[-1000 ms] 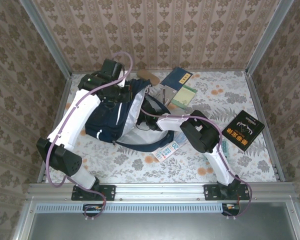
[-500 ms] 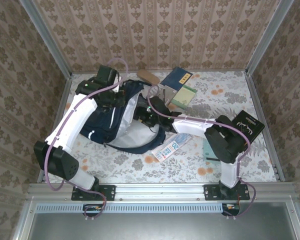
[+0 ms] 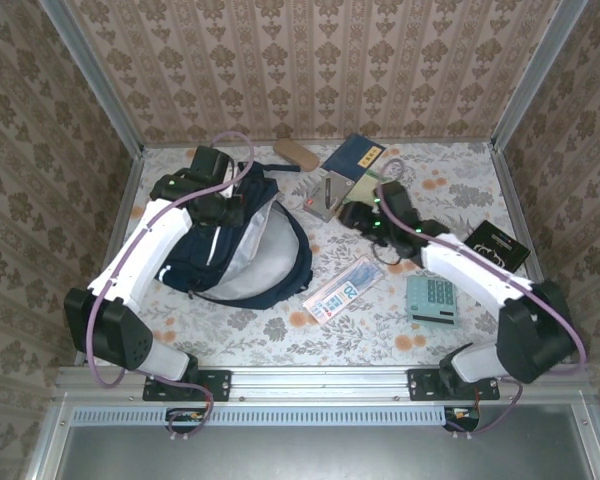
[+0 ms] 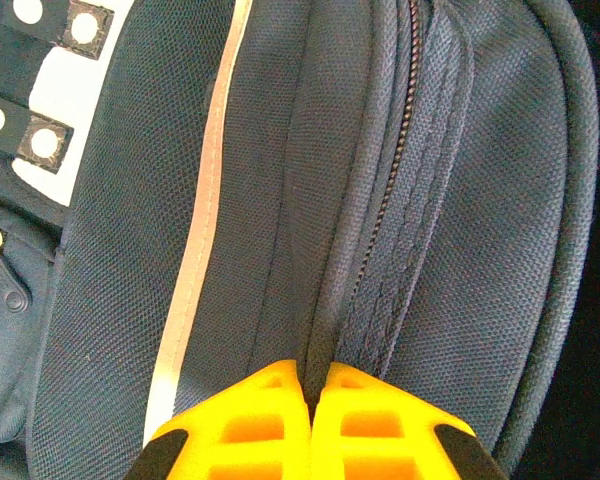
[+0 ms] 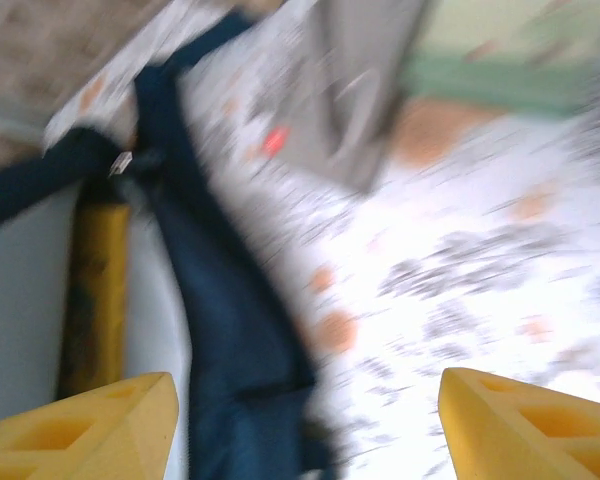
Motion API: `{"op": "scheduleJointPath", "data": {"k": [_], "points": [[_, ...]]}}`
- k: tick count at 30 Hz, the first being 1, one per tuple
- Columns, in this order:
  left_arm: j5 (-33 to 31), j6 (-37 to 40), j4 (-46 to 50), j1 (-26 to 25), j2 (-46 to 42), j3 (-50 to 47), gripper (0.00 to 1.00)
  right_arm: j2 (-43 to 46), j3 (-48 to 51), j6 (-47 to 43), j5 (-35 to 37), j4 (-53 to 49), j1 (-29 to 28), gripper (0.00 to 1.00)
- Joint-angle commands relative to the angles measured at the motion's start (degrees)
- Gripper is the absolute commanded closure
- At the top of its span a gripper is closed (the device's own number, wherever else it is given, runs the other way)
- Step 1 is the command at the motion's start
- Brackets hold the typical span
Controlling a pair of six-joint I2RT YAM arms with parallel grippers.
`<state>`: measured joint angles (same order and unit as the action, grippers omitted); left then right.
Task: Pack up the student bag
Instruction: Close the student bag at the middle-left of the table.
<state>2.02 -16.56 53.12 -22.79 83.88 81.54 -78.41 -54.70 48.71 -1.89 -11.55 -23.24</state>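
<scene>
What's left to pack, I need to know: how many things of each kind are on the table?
Backpack: 1
Books and notebooks: 4 (blue book, grey notebook, green notebook, black book)
Calculator: 1
Brown case: 1
Printed packet: 1
Total: 8

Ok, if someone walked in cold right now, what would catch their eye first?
The big navy student bag lies open on the left of the table, pale lining showing, and the left hand is pinched shut on a fabric fold beside its zipper. Next comes the right hand, wide open just right of the bag.
</scene>
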Motion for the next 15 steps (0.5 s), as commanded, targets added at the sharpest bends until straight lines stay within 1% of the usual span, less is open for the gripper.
{"op": "scheduleJointPath", "data": {"k": [1, 3, 5, 8, 11, 15], "points": [[1.2, 0.9, -2.1, 0.2, -1.8, -1.4, 1.0, 5.9, 2.9, -4.0, 10.0, -9.5, 6.0, 0.28], [2.1, 0.9, -3.0, 0.2, -1.9, -2.2, 1.0, 8.2, 3.7, -4.8, 14.4, -12.3, 10.6, 0.25], [3.0, 1.0, -3.8, 0.0, -1.9, -2.8, 1.0, 9.6, 5.1, -5.9, 15.8, -13.1, 16.4, 0.25], [3.4, 1.0, -4.2, -0.5, -1.3, -2.9, 1.0, 8.6, 6.1, -5.9, 14.7, -13.5, 25.1, 0.25], [3.9, 0.8, -4.6, -1.0, -0.7, -3.2, 1.0, 5.3, 5.5, -6.7, 13.5, -14.1, 31.9, 0.24], [4.7, 0.1, -5.5, -1.9, -0.1, -3.7, 1.0, -2.6, 3.0, -8.1, 9.7, -15.1, 38.4, 0.24]]}}
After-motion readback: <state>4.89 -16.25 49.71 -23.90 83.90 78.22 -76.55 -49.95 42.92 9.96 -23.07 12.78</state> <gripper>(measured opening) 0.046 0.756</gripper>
